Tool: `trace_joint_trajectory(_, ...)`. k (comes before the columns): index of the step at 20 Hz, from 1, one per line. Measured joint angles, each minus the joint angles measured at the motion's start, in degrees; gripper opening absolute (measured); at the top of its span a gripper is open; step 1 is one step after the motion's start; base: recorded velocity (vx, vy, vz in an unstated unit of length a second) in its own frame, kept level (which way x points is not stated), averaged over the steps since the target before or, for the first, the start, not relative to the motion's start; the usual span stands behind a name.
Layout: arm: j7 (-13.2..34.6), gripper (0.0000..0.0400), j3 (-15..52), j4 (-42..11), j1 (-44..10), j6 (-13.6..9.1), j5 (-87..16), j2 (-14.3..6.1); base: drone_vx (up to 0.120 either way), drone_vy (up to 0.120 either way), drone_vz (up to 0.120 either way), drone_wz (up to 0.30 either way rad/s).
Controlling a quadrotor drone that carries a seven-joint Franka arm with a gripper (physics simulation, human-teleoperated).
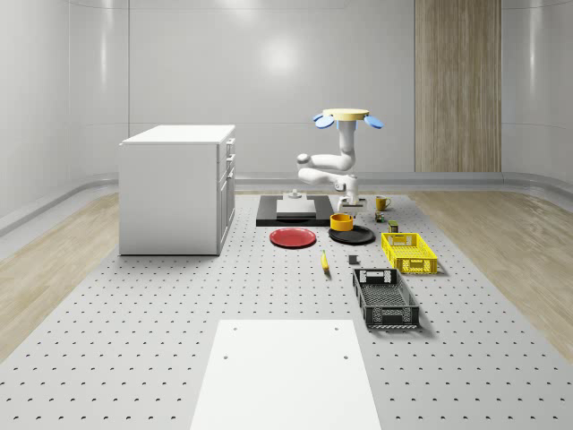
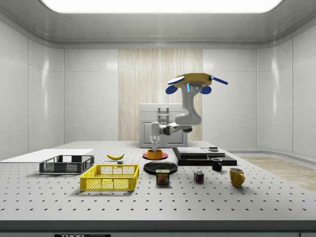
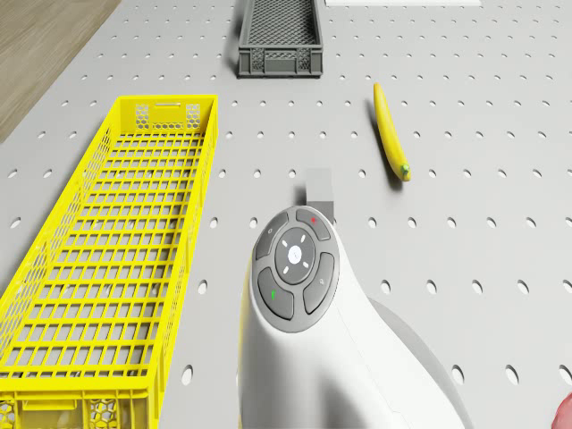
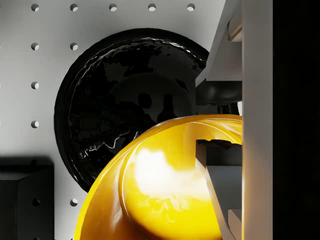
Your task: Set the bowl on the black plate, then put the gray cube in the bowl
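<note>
Cabinet: one white cabinet (image 1: 177, 188) stands at the whole-scene view's left, on the perforated table (image 1: 134, 331).
Plates: two, side by side; one red plate (image 1: 293, 237) to the left, one black plate (image 1: 358, 236) to the right.
Bowl: one yellow bowl (image 1: 341, 221), held just above the black plate's near-left part; in the wrist view the bowl (image 4: 165, 185) overlaps the plate (image 4: 115, 105) below it.
Gripper: the gripper (image 2: 155, 146) hangs over the black plate, its fingers (image 4: 220, 170) clamped on the bowl's rim, one inside and one outside.
Drone: one drone (image 1: 347, 117) hovers above the far side of the table, over the dark platform (image 1: 291, 210) and behind the plates.
Gray cube: one gray cube (image 3: 319, 189) lies on the table between the yellow crate and the banana.
Banana: one banana (image 1: 324, 261), in front of the plates.
Crates: two; one black crate (image 1: 385, 298) nearer the camera, one yellow crate (image 1: 408, 252) further right.
Cups: two, one yellow mug (image 2: 237, 176) and one black cup (image 2: 217, 164).
</note>
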Motion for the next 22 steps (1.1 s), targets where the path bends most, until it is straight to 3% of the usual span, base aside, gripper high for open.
trace_joint_trajectory(5,0.01,0.0100,0.00,0.00,-0.01,0.03,0.01,-0.03,-0.040,0.120,-0.024,0.000)
trace_joint_trajectory(10,0.02,0.0100,0.01,0.00,-0.02,0.05,0.02,-0.05,-0.112,0.008,0.000,0.000)
trace_joint_trajectory(15,0.02,0.0100,0.01,0.01,-0.03,0.07,0.03,-0.08,-0.008,0.000,-0.112,0.000)
trace_joint_trajectory(18,0.03,0.0100,0.01,0.01,-0.04,0.09,0.04,-0.09,-0.120,0.000,0.000,0.000)
trace_joint_trajectory(22,0.03,0.0100,0.02,0.01,-0.05,0.10,0.05,-0.11,0.000,0.110,0.000,0.000)
